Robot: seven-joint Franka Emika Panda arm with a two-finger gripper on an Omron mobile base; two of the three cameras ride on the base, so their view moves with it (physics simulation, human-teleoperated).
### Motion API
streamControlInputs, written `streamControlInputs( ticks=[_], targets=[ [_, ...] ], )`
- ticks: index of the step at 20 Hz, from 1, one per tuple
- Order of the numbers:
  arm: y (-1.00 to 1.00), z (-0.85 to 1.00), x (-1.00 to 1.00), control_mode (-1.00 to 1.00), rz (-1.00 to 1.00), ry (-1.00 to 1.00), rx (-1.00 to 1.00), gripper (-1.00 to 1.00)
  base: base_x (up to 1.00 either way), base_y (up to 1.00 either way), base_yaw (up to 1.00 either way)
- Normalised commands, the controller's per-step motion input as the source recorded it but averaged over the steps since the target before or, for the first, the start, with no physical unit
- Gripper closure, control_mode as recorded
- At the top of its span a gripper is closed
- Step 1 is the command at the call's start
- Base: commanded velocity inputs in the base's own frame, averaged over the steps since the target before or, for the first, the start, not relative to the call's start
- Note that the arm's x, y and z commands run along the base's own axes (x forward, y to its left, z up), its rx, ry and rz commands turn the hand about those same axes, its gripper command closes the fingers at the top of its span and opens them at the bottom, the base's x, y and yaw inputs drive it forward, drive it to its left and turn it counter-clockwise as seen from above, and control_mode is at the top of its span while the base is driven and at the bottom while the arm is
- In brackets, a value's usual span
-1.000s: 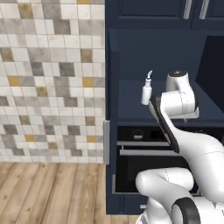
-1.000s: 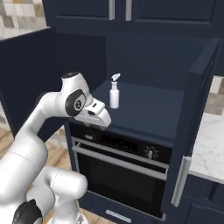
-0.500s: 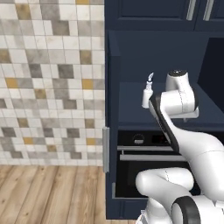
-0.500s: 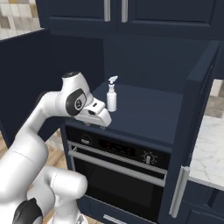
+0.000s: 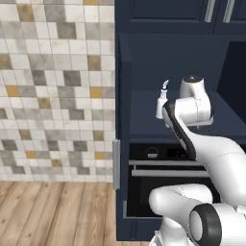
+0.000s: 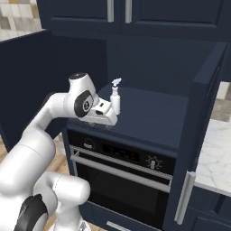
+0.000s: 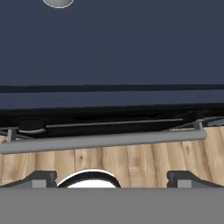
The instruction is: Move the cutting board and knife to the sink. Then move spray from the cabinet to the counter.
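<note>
Now the small white spray bottle stands upright on the shelf of the tall dark navy cabinet, and the two-finger gripper, pointing downward just beside it, has its jaws wide apart, probably preparing to grasp it.

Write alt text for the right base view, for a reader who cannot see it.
A white robot arm reaches toward a small white spray bottle standing on the shelf of a dark navy cabinet, its open gripper just in front of the bottle, not holding it. Below the shelf sits a built-in oven; a marble counter shows at right.
</note>
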Motion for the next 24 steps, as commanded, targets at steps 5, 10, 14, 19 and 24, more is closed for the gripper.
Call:
streamControlInputs(
  ticks=[5,10,14,19,24],
  targets=[
    [0.0,0.01,0.2,-1.0,0.27,-0.07,0.04,-1.0,0.0,0.0,0.0],
    [-0.05,0.17,0.02,-1.0,0.29,-0.14,0.14,-1.0,0.0,0.0,0.0],
    [-0.02,0.11,0.11,-1.0,0.29,-0.14,0.16,-1.0,0.0,0.0,0.0],
    [0.0,0.01,0.42,-1.0,0.27,-0.11,0.13,-1.0,0.0,0.0,0.0],
    [0.0,0.0,0.76,-1.0,0.11,-0.01,0.05,-1.0,0.0,0.0,0.0]
  ],
)
